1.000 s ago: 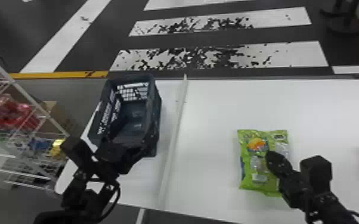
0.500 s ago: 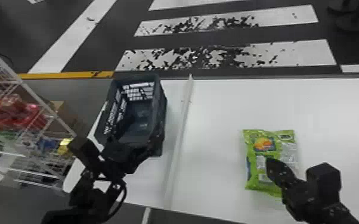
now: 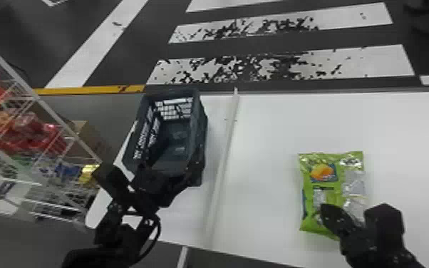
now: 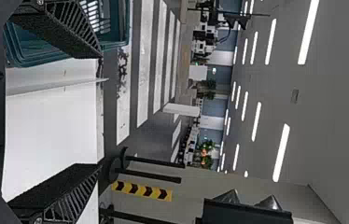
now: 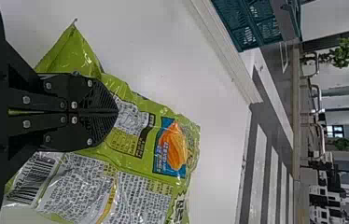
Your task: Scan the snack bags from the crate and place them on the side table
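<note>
Green snack bag point(image 3: 317, 210) on the white tabletop point(image 3: 267, 142), crate point(image 3: 201, 117) to its left.
Head view: right pincer point(image 3: 326, 210) over the bag, left pincer point(image 3: 169, 176) well left of it. Left wrist view: left pincer point(image 4: 101, 111) spread apart (nothing between). Right wrist view: right pincer point(image 5: 116, 112) pressed together, above the bag's printed wrapper.

The snack bag point(image 3: 308, 218) is green with an orange-and-blue patch, the crate point(image 3: 200, 124) dark, the table point(image 3: 270, 142) white.
</note>
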Robot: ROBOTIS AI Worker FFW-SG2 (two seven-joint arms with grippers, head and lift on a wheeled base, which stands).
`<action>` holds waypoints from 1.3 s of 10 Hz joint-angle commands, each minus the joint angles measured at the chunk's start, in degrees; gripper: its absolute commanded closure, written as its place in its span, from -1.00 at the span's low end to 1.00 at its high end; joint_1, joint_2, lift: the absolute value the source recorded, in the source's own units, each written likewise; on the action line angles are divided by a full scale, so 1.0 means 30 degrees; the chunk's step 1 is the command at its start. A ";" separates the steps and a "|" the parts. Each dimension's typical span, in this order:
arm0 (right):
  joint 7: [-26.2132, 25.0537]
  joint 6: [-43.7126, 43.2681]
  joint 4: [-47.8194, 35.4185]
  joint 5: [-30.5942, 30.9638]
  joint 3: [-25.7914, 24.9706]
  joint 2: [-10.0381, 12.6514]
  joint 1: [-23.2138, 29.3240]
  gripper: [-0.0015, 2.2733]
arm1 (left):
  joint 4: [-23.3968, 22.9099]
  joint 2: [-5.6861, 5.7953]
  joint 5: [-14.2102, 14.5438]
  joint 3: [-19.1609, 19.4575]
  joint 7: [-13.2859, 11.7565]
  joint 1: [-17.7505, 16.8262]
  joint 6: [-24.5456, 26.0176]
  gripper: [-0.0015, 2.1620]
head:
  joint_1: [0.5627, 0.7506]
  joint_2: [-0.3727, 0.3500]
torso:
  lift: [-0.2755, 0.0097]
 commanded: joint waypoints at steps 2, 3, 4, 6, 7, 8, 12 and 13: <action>-0.0005 -0.0102 -0.1288 0.0056 -0.0217 -0.0010 0.0225 0.99 | 0.0052 0.0000 0.0003 -0.0058 -0.0028 0.0000 -0.0018 -0.97 | 0.41 0.85 | 0.58; -0.0005 0.0074 -0.2607 0.0056 -0.0335 -0.0039 0.0489 0.99 | 0.0052 0.0000 0.0003 -0.0058 -0.0028 0.0000 -0.0018 -0.97 | 0.41 0.84 | 0.58; -0.0005 0.0426 -0.3427 0.0203 -0.0217 -0.0039 0.0547 0.99 | 0.0023 0.0000 0.0003 -0.0058 -0.0028 0.0000 -0.0018 -0.97 | 0.41 0.84 | 0.58; -0.0005 0.0836 -0.3251 0.0759 0.0691 -0.0010 0.0079 0.99 | 0.0023 0.0000 0.0003 -0.0116 -0.0028 0.0000 -0.0018 -0.97 | 0.41 0.86 | 0.58; -0.0005 0.0894 -0.2753 0.1140 0.1365 0.0019 -0.0361 0.99 | 0.0023 0.0030 0.0003 -0.0146 -0.0028 -0.0058 -0.0018 -0.97 | 0.41 0.90 | 0.58; -0.0005 0.0953 -0.2138 0.1316 0.1980 0.0019 -0.0917 0.99 | 0.0023 0.0030 0.0003 -0.0146 -0.0028 -0.0088 -0.0018 -0.97 | 0.41 0.92 | 0.58; -0.0327 0.0894 0.0147 0.2429 0.2771 0.0576 -0.2382 0.99 | 0.0199 0.0117 0.0003 -0.0263 -0.0028 -0.0205 0.0040 -0.97 | 0.41 1.00 | 0.58; -0.0474 0.0894 0.0499 0.2576 0.2742 0.0635 -0.2646 0.99 | 0.0257 0.0117 0.0003 -0.0321 -0.0028 -0.0234 0.0040 -0.97 | 0.41 1.00 | 0.58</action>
